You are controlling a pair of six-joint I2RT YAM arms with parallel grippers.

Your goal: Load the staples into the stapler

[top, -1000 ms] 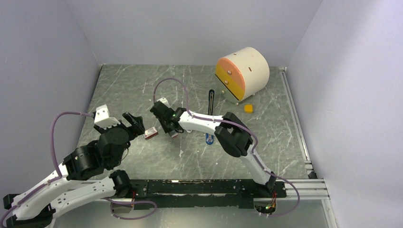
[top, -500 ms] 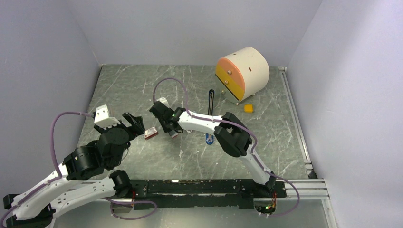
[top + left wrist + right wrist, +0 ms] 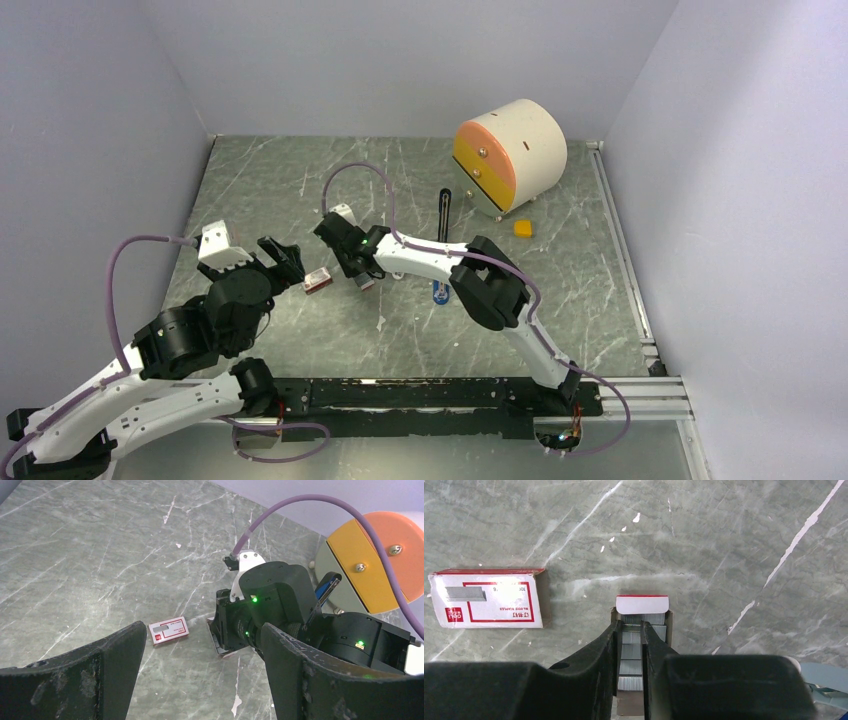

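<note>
top: right gripper low at mid-bench, stapler just right of it, partly under the arm | left wrist: left gripper spread wide, empty, red-and-white box ahead | right wrist: right gripper pinched narrow on staples lying in open cardboard tray

Plain pale-lilac walls enclose a grey marbled tabletop.

The staples show ribbed, bright grey metal, their tray and the red-and-white box are matt printed cardboard, and the table is a smooth, veined stone-look surface with slight sheen.
</note>
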